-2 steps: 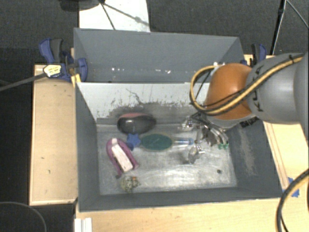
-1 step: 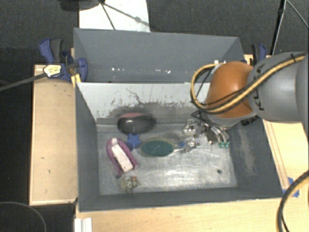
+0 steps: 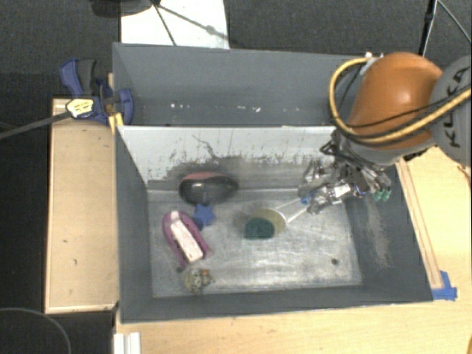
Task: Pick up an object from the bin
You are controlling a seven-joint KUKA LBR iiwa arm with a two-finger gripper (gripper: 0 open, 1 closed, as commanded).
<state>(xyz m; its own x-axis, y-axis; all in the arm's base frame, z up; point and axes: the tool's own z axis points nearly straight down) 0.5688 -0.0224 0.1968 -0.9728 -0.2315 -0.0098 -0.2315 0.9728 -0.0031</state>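
My gripper hangs low over the right part of the bin, under the orange wrist cover. A dark green round pad with a pale ring beside it lies on the bin floor to the gripper's left. A thin clear handle runs from the pad up to the gripper's tip. Whether the handle is gripped is hidden.
A dark grey oval thing with a pink top lies at the back left. A small blue piece and a purple and white object lie left of centre. A little brownish lump sits near the front wall.
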